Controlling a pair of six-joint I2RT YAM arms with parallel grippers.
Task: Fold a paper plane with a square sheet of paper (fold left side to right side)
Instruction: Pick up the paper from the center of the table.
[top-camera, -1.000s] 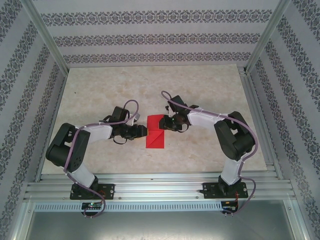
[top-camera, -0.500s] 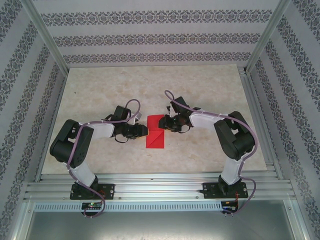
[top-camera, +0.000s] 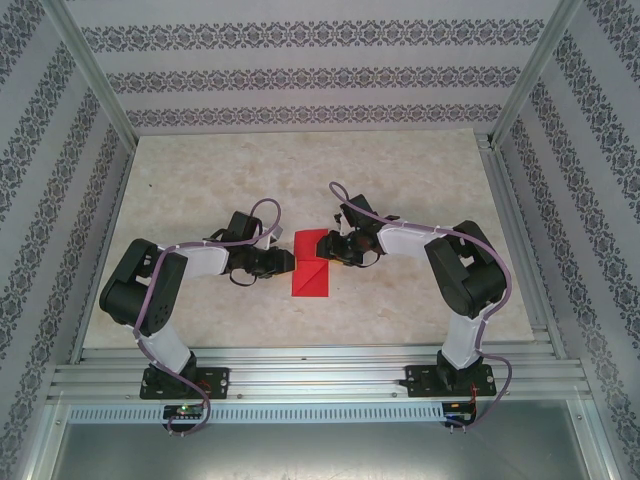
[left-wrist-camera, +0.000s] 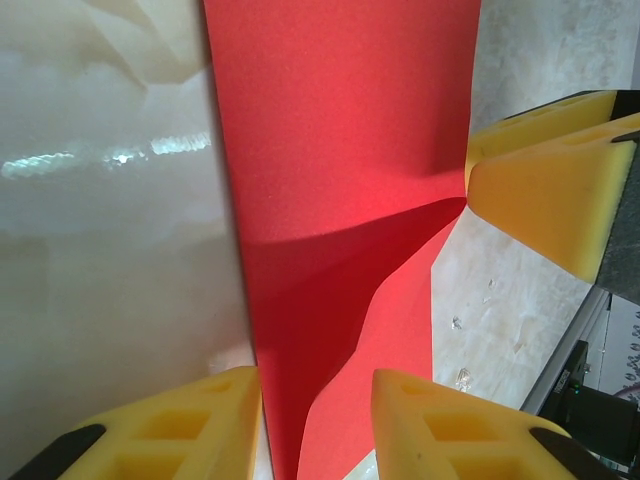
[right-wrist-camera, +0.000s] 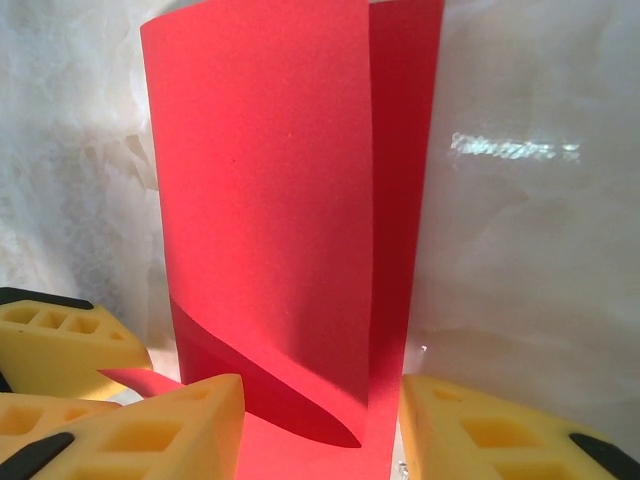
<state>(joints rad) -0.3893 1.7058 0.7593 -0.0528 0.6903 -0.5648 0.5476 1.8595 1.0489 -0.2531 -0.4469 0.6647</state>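
The red sheet of paper (top-camera: 311, 268) lies folded into a narrow rectangle at the table's middle, with a diagonal edge across its top layer. My left gripper (top-camera: 290, 262) sits at its left edge, jaws apart, straddling the paper (left-wrist-camera: 340, 150) low over the table. My right gripper (top-camera: 329, 246) is at the upper right corner, also open. In the right wrist view a loose flap of the paper (right-wrist-camera: 270, 200) curls up off the lower layer between my yellow fingers (right-wrist-camera: 170, 420). The right gripper's fingers (left-wrist-camera: 540, 190) appear in the left wrist view, touching the paper's edge.
The pale marble-look table (top-camera: 200, 190) stretches around the paper. Aluminium frame rails (top-camera: 320, 370) run along the near edge, and patterned walls close the back and sides. Both arms' cables loop above their wrists.
The left arm has shifted slightly right toward the paper and its jaws have narrowed. The right gripper's jaws have widened a little. The paper stays in place.
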